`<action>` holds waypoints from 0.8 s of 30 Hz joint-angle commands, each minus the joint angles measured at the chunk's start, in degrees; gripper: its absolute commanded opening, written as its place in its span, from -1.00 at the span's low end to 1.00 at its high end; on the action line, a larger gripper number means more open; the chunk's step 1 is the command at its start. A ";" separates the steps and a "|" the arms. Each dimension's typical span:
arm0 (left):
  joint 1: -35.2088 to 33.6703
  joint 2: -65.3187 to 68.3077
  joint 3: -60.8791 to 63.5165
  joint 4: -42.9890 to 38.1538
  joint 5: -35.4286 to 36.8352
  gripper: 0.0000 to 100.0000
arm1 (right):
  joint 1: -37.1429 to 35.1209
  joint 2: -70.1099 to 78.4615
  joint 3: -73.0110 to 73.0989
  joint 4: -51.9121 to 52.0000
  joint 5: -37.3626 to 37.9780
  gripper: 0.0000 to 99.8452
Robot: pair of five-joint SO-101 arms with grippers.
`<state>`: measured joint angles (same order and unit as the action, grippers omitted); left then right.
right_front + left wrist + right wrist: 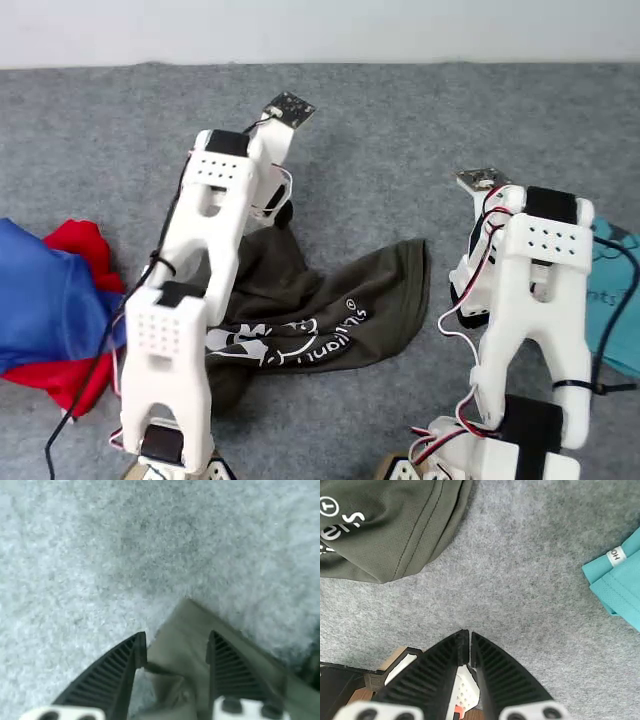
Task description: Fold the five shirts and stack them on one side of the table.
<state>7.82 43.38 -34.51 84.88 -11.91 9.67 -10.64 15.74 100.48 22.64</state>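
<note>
Straddling a corner of dark olive printed shirt [330,300] with left claw [176,633] parted; hovering right claw [470,632], pinched empty, over grey tabletop [400,130].

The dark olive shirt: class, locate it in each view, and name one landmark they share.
High view: dark olive shirt crumpled in the picture's centre.
Left wrist view: its corner between the open fingers of the left gripper.
Right wrist view: its hem across the grey felt from the shut right gripper.
Shared landmark: the grey felt.
</note>
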 commanded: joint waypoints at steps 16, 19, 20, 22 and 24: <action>2.37 24.09 -35.82 15.47 -1.85 -0.64 | -0.22 -0.57 -0.26 2.07 -0.26 -0.97; 2.55 24.26 -35.74 15.56 -1.76 -0.76 | -0.40 -0.57 -0.26 2.07 -0.26 -0.97; 2.64 24.26 -35.74 15.56 -1.76 -0.80 | -0.40 -0.57 -0.26 2.07 -0.26 -0.97; 2.73 24.09 -35.74 15.74 -1.76 -0.91 | -0.48 -0.57 -0.26 2.07 -0.26 -0.97; 2.73 24.00 -35.74 15.74 -1.85 -0.98 | -0.48 -0.57 -0.26 2.07 -0.26 -0.97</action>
<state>10.73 68.00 -68.26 99.38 -14.11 9.67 -10.64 15.74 100.48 22.64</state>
